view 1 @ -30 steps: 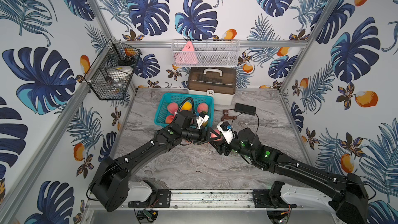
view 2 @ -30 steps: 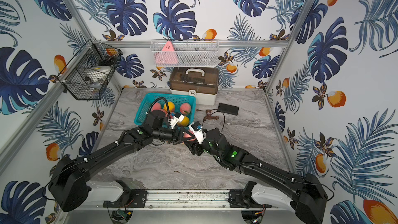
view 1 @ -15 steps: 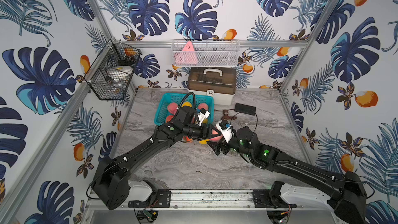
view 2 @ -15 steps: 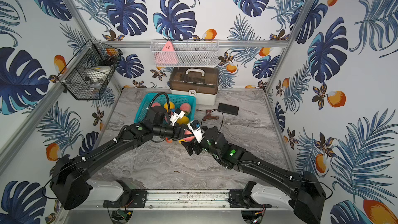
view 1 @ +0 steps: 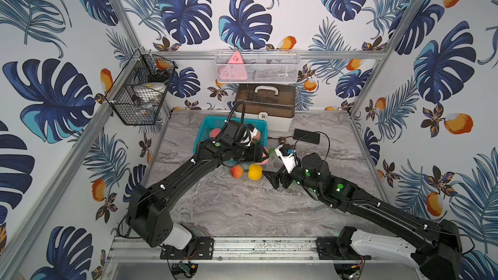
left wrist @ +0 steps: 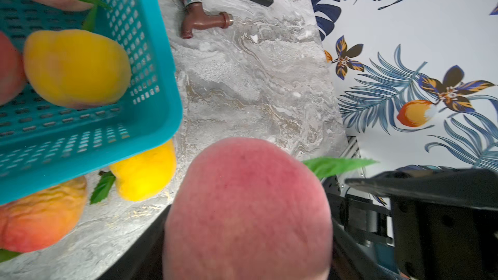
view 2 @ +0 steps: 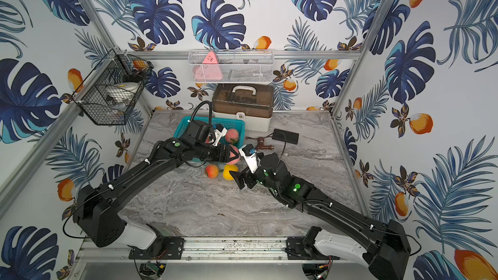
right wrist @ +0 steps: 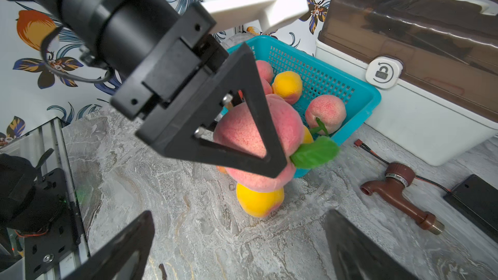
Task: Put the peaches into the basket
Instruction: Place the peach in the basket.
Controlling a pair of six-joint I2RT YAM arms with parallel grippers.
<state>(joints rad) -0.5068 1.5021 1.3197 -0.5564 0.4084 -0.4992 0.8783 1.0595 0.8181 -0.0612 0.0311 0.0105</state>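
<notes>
Three peaches are outside the teal basket.

Item one: pink peach, clamped between the jaws of the left gripper. It is held in the air just off the basket's near right corner. It is roundish with no marked long axis, and its green leaf sticks out sideways toward the robot's right.

Item two: yellow peach, on the marble table, below the held one.

Item three: orange-red peach, just beside the yellow one, with a leaf between them.

Basket contents: at least three peaches, pink and yellow-orange. One is a pink one with a green stem showing.

Tool two: the right gripper, jaws spread wide, empty, high over the table near the yellow peach.

Behind the basket: closed storage case with a brown lid.

Right of the basket: brown tap and black box.

On the back wall: white mesh basket, holding a pink triangular item.
</notes>
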